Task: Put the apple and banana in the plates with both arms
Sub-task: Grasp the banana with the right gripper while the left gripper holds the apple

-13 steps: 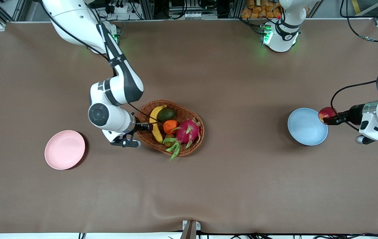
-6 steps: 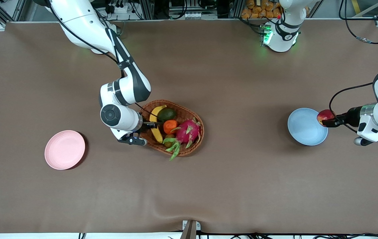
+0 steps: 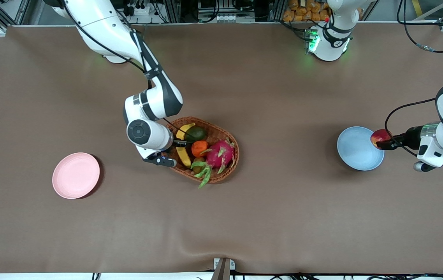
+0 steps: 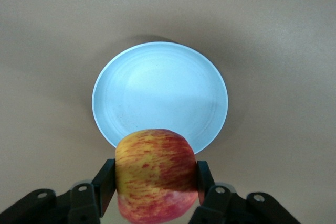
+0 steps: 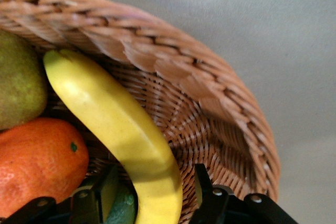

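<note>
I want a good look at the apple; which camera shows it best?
The left wrist view: the apple is large in it, clamped in the left gripper. The front view shows it small; the right wrist view misses it.

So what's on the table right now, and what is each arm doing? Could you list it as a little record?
left gripper: shut on the apple, over the blue plate's rim
right gripper: in the basket, fingers either side of the banana, not yet closed
banana: lying in the basket beside the orange
pink plate: bare, toward the right arm's end
blue plate: bare, toward the left arm's end
also in basket: dragon fruit, green fruit
</note>
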